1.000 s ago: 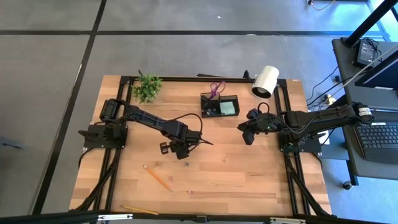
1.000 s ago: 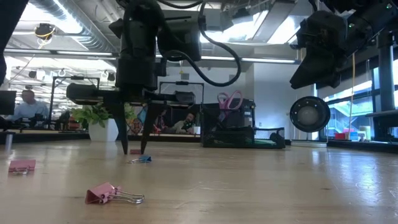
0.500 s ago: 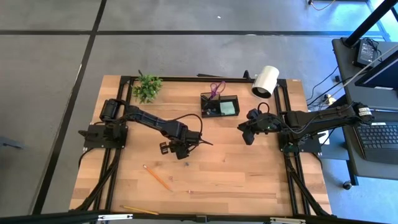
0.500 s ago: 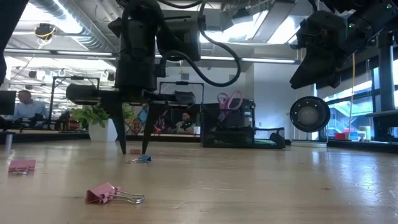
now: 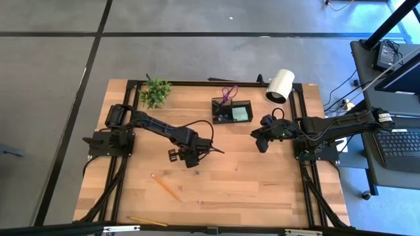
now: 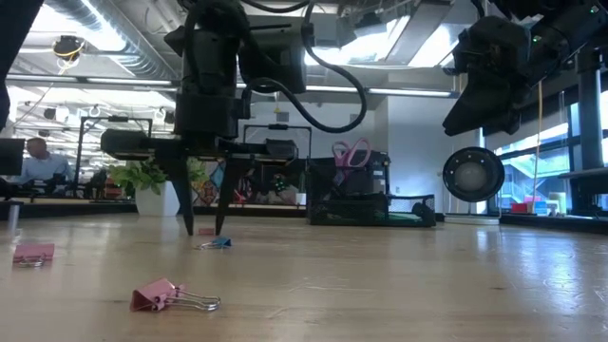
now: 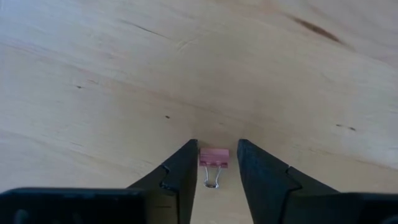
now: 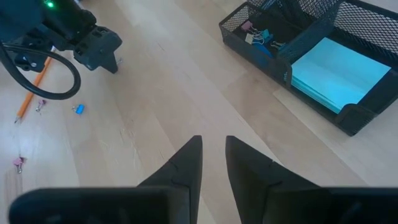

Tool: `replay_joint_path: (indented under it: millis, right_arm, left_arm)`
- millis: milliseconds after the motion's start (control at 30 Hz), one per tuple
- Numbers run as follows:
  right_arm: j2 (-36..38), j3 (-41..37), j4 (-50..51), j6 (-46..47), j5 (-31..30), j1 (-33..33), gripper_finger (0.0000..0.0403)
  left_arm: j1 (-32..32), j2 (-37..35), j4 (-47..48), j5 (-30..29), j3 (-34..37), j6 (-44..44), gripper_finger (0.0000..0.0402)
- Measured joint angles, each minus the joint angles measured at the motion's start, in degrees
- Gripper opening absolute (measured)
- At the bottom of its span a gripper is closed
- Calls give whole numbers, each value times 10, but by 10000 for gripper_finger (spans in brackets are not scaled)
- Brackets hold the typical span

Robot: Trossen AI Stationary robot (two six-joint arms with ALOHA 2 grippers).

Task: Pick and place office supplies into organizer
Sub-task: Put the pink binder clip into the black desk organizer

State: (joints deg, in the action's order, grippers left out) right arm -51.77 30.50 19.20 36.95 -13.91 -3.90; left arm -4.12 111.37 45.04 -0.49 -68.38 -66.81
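Note:
A small pink binder clip lies flat on the wooden table. My left gripper points straight down over it near the table's middle, open, one finger on each side of the clip with a thin gap both ways. A blue clip lies just beside it. The black mesh organizer stands at the far middle, holding purple scissors, a light-green sticky-note pad and some clips. My right gripper hangs above the table right of the organizer, open by a narrow gap, with nothing between its fingers.
An orange pencil and a yellow one lie near the front left. Two more pink clips lie toward the near edge. A plant and a white cylinder stand along the far edge.

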Motion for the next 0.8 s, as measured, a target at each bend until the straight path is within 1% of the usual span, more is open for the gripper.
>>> replay_joint_path:
  millis: [500, 800]
  right_arm:
    - [0, 0, 0, -1, 0, 0, 76]
    - [0, 0, 0, -1, 0, 0, 76]
  left_arm:
    - [-1, 0, -18, 9, 1, 0, 65]
    - [0, 5, 12, 12, -34, 7, 58]
